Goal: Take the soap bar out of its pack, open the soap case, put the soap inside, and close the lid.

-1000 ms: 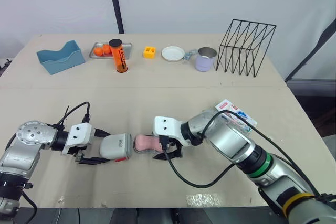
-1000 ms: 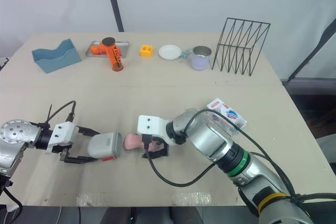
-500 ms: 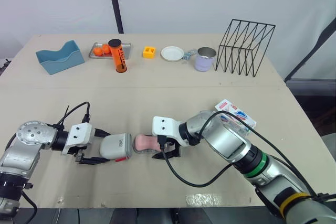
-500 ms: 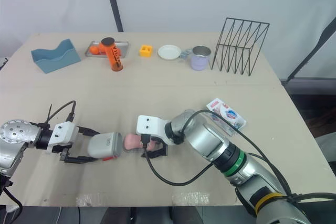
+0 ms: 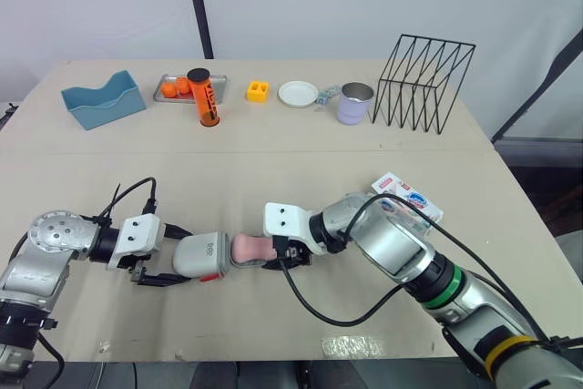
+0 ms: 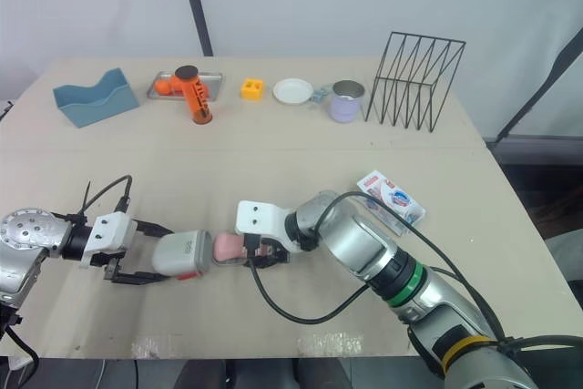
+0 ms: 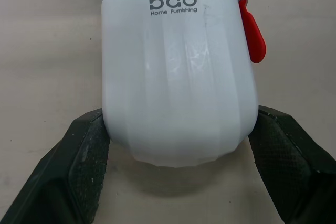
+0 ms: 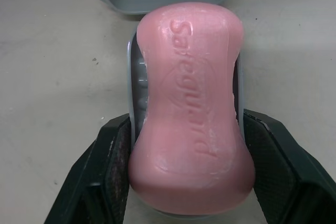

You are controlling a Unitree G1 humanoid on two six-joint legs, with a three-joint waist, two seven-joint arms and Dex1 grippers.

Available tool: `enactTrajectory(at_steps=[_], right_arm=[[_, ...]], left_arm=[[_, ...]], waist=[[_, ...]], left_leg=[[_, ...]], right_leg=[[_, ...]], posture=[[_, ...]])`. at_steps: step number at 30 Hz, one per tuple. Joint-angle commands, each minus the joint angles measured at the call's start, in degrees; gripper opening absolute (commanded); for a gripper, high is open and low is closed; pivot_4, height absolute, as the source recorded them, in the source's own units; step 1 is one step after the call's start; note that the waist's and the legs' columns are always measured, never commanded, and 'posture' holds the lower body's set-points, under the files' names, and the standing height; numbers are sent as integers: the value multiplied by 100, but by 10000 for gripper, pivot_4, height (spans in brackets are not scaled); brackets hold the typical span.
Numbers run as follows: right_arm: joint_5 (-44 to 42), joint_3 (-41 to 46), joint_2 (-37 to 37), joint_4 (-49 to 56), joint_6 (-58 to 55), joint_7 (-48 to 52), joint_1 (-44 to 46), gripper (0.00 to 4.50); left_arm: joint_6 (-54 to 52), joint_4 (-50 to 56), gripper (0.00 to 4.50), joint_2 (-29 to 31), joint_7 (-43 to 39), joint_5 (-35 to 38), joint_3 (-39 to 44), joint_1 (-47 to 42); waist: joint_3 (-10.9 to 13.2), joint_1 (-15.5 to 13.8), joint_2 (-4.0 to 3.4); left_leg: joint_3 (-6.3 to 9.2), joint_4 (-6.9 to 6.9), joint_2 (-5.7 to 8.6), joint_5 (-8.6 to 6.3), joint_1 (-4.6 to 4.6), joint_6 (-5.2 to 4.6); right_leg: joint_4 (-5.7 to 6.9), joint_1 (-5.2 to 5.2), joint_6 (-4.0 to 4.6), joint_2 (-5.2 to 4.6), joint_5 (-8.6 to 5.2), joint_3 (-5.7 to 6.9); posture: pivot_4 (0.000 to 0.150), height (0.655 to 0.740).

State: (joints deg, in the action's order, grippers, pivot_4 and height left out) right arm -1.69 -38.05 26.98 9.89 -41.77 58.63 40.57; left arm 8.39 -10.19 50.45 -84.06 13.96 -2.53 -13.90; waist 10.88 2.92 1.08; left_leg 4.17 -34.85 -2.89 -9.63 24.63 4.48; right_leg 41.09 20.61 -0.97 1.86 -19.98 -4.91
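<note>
A: Soap (image 8: 189, 108), on its tray (image 8: 133, 93), is clamped by the right claw (image 5: 284, 254) at the mouth of the lid (image 7: 178, 66) gripped by the left claw (image 5: 180, 258).
B: Jamming is risked if pushed askew.

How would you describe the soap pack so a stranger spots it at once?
Find the black wire rack at the table's far right. Nearer the robot, the pack lies flat by the right edge. It alone is white with red and blue print.

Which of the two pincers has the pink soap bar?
The right pincer, closed around the pink soap bar; the left pincer grips the white case.
</note>
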Motion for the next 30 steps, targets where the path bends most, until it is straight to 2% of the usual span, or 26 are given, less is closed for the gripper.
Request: enactTrajectory(at_steps=[1,19,30], right_arm=[[53,-14,18,-54,47,24,-87,25083],[-309,509,531,219,498,660,-10,25083],[-265,449,470,197,477,717,205,25083]], left_arm=[[28,45,35863,78,1,52,78,-53],[91,-144,35863,-92,11,68,10,-175],[72,-44,35863,-272,40,11,-112,-240]], waist=[[0,0,0],[1,-14,-1],[1,-14,-1]], left_leg=[[0,0,0,0,0,0],[12,-4,6,4,42,6],[15,-4,7,6,43,9]], right_leg=[[0,0,0,0,0,0],[1,37,5,-4,3,11],[3,37,7,-4,4,13]], posture=[[1500,7400],[1500,7400],[1500,7400]])
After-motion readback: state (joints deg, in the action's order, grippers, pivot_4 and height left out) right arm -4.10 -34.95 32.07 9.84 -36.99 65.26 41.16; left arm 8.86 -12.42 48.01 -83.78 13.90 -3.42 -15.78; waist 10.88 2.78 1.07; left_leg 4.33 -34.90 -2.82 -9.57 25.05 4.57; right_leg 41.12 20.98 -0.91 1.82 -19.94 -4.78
